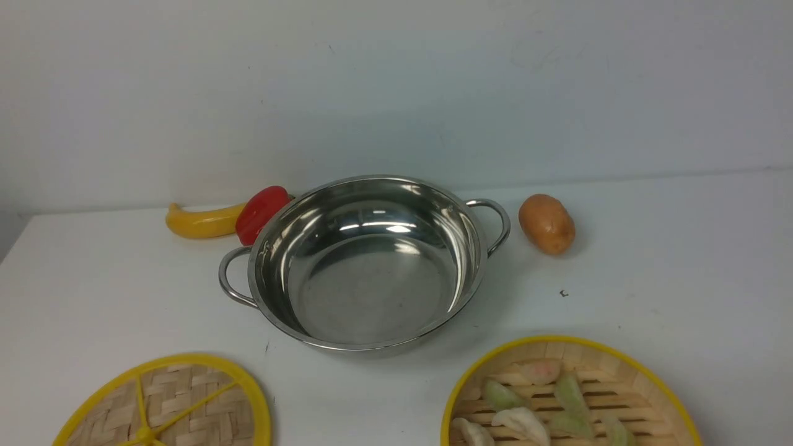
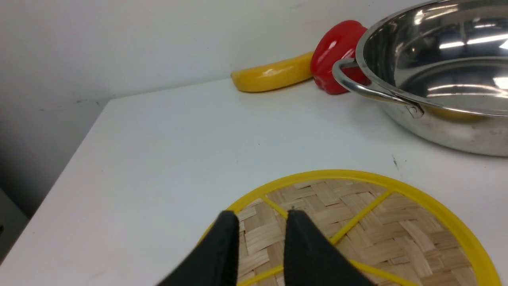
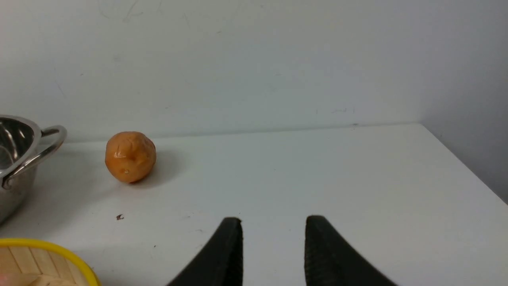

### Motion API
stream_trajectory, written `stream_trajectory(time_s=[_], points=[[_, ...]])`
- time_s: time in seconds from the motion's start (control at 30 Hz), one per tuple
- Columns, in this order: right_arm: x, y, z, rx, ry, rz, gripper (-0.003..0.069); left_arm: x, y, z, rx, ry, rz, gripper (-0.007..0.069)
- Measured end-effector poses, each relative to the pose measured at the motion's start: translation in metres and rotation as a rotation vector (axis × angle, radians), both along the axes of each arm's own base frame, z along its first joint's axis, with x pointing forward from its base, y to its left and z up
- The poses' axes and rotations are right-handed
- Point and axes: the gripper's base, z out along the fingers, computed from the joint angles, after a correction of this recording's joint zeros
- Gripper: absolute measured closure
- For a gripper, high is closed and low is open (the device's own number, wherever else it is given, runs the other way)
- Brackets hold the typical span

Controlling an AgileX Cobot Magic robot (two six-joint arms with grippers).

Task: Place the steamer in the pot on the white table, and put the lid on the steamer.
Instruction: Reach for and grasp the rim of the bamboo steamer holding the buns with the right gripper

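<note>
The shiny steel pot (image 1: 372,272) stands empty in the middle of the white table (image 1: 681,260). The steamer (image 1: 573,396), a yellow-rimmed bamboo basket with several dumplings in it, sits at the front right. The lid (image 1: 170,406), a flat woven disc with yellow spokes, lies at the front left. Neither gripper shows in the front view. In the left wrist view my left gripper (image 2: 262,216) hangs over the lid (image 2: 377,226), jaws apart and empty. In the right wrist view my right gripper (image 3: 274,222) is open and empty over bare table, right of the steamer's rim (image 3: 59,250).
A yellow banana (image 1: 201,221) and a red pepper (image 1: 260,212) lie behind the pot's left handle. A brown potato (image 1: 546,223) lies right of the pot's right handle. A white wall runs along the table's back edge.
</note>
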Motion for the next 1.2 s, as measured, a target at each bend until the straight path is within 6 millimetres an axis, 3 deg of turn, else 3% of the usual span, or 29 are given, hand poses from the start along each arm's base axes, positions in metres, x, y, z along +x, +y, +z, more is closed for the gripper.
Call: stream_trajectory(time_s=[0.3,0.47,0.57,0.7,0.8,1.03,1.2], points=[[0.0,0.001,0.0,0.036,-0.009,0.003,0.0416,0.0,-0.001,0.001,-0.017,-0.01,-0.003,0.0428],[0.001,0.005,0.005,0.353,-0.072,0.014,0.0416,0.002,-0.008,0.014,-0.465,-0.162,-0.024,0.0424],[0.001,0.007,0.008,0.675,-0.111,0.015,0.0416,0.002,-0.009,0.025,-0.786,-0.266,-0.027,0.0414],[0.001,0.005,0.014,0.911,-0.179,0.008,0.0416,0.001,-0.006,0.034,-0.927,-0.371,-0.036,0.0414],[0.001,0.003,0.017,0.988,-0.219,0.0,0.0416,0.0,-0.004,0.04,-0.947,-0.439,-0.046,0.0407],[0.0,0.002,0.022,1.053,-0.259,-0.004,0.0416,-0.006,0.002,0.057,-0.963,-0.658,-0.085,0.0396],[-0.014,0.011,0.093,0.711,-0.315,0.129,0.0416,-0.012,0.003,0.068,-0.965,-0.778,-0.127,0.0391]])
